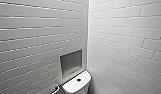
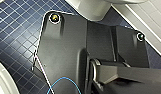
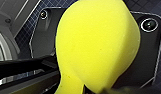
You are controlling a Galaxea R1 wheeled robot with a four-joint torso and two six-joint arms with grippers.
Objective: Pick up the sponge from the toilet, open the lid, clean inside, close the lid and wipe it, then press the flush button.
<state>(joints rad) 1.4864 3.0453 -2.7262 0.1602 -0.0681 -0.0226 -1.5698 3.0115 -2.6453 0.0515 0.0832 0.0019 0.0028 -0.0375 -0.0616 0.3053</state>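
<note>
Yellow sponge [image 3: 96, 45] pinched at its narrowed end between the closed jaws of the right gripper [image 3: 82, 88], dark blue tiled floor [image 3: 54, 3] behind.

toilet tank [image 1: 77, 83] cut off by the head view's lower edge, blurred metal fitting [image 1: 56, 89] beside it unidentifiable, sponge [image 3: 96, 45] cropped by two edges of the right wrist view, hiding part of the dark plate [image 3: 148, 50] behind

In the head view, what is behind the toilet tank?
Grey tiled wall with a rectangular recessed niche just above the toilet tank. The wall directly behind the tank is covered by it.
</note>
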